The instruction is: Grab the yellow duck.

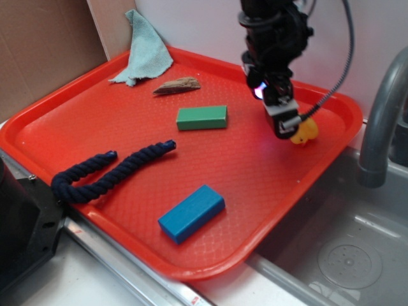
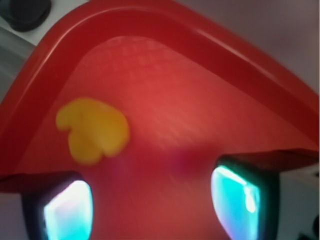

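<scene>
Wrist view, nearest first: two glowing fingers (image 2: 67,210) at the bottom edge, spread wide, nothing between them. Beyond and toward the left finger, the duck (image 2: 94,130), blurred, on the red tray (image 2: 210,55), short of the curved corner rim. Not centred in the gap: well left of the midline, roughly above the left finger rather than between the two. Long axis hard to judge through the blur; somewhat wider than tall in this view, bulk low and to the right.

Exterior view, from the front: blue block (image 1: 191,213), rope (image 1: 108,172), green block (image 1: 201,117), all well apart from the action. Farther back, near the tray's right corner, the end effector (image 1: 285,121) low over the worktop, empty, with the duck (image 1: 306,132) just beside its tip on the rim side, partly hidden. Contact or not: cannot tell.

Likely need: a sideways shift toward the duck before closing.
</scene>
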Robot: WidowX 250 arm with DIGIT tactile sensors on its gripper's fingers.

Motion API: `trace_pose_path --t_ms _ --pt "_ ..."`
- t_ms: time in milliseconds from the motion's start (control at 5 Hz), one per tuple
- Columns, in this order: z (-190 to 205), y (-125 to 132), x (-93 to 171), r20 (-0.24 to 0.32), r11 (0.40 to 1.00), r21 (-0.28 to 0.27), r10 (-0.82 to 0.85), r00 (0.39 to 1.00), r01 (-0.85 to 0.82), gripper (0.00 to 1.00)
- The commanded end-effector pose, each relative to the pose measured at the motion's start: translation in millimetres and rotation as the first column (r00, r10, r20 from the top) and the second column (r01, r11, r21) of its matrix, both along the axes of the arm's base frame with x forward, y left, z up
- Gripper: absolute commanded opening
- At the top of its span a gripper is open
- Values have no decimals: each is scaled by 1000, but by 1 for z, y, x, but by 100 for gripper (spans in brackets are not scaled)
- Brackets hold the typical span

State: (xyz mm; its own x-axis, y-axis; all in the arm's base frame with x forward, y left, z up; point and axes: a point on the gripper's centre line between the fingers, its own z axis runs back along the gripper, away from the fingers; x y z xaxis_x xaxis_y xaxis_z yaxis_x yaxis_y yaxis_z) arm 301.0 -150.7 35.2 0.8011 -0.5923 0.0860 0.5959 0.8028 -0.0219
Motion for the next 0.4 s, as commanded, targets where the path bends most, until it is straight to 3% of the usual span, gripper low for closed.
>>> trace_pose_path --t_ms 0,200 --pt "0 -37 -13 98 955 27 -295 950 294 100" --pt "-3 -34 3 100 965 57 -261 960 256 100"
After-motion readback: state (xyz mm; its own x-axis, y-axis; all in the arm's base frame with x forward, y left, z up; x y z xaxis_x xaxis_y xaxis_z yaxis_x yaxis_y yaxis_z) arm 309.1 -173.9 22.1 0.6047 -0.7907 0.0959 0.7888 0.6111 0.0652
